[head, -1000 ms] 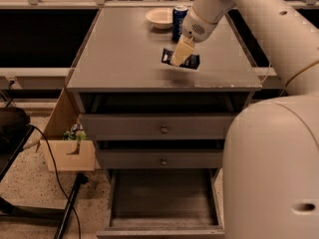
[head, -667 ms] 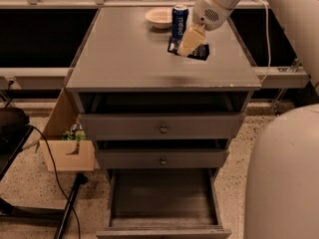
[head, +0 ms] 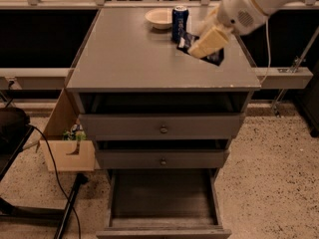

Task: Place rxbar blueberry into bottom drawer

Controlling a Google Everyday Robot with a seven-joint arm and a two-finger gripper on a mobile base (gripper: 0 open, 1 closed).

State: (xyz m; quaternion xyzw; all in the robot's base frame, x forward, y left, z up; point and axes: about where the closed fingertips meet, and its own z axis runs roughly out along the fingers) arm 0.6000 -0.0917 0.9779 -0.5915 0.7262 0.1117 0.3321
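Note:
My gripper (head: 205,45) hangs over the right back part of the grey cabinet top (head: 129,59), just right of the blue soda can. Its tan fingers (head: 212,38) are shut on the rxbar blueberry (head: 216,58), a dark navy wrapper whose ends stick out on both sides of the fingers. The bar is held well above the top. The bottom drawer (head: 162,195) is pulled open at the foot of the cabinet, well below and in front of the gripper, and nothing shows inside it.
A blue soda can (head: 179,23) and a white bowl (head: 159,18) stand at the back of the top. The two upper drawers with round knobs (head: 163,129) are closed. A cardboard box (head: 70,153) and a black cable (head: 55,178) lie on the floor at the left.
The gripper with the bar has moved from the front middle of the top toward the back right, near the can. The arm now fills less of the view.

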